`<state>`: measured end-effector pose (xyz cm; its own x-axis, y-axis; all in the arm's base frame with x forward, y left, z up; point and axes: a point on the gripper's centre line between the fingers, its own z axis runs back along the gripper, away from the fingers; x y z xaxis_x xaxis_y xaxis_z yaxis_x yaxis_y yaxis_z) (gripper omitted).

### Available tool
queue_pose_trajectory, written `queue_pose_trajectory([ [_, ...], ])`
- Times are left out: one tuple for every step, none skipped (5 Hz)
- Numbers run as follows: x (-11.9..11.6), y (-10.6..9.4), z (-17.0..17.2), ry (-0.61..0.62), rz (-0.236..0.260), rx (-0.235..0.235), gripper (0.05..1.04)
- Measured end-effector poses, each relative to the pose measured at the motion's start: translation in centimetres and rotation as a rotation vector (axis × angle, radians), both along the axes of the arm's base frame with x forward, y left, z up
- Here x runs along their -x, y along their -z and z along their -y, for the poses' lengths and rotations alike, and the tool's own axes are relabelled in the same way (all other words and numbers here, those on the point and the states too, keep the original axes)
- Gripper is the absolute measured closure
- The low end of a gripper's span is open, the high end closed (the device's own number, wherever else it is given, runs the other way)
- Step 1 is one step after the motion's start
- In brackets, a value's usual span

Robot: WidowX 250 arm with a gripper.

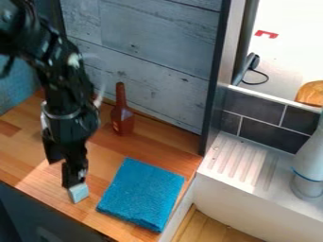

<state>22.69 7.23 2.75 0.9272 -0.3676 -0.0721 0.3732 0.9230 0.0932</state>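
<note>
One gripper (pixel 75 183) hangs down at the front left of the surface (pixel 22 151). Its fingers are open above a light blue block (pixel 79 193). The block is not held yet. The block is slightly tilted, left of the cloth and apart from it; it rests on the surface.

The brown bottle (pixel 122 117) stands upright near the wall; its flat base presumably keeps it stable. The blue cloth (pixel 142 194) lies flat near the right edge of the surface, a position that likely limits shifting. Further right, the ridged drainboard (pixel 240 163) adjoins the surface. A black item with a looped cord (pixel 253 60), a red piece (pixel 266 34), the bread (pixel 311 93) and a white container (pixel 310 163) follow.

Count: gripper, 1; block, 1; bottle, 1; cloth, 1; drainboard, 1; corded item, 1; red piece, 1; bread, 1; container, 1.
</note>
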Motion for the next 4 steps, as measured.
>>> queue_pose_trajectory([
  [-0.4,1.3,0.1,0.081,0.004,0.0,0.083],
  [-0.4,1.8,-0.2,0.158,-0.005,0.027,0.082],
  [-0.6,2.3,-0.7,0.175,0.013,0.039,0.083],
  [-0.6,2.9,-0.9,0.158,0.017,0.021,0.082],
])
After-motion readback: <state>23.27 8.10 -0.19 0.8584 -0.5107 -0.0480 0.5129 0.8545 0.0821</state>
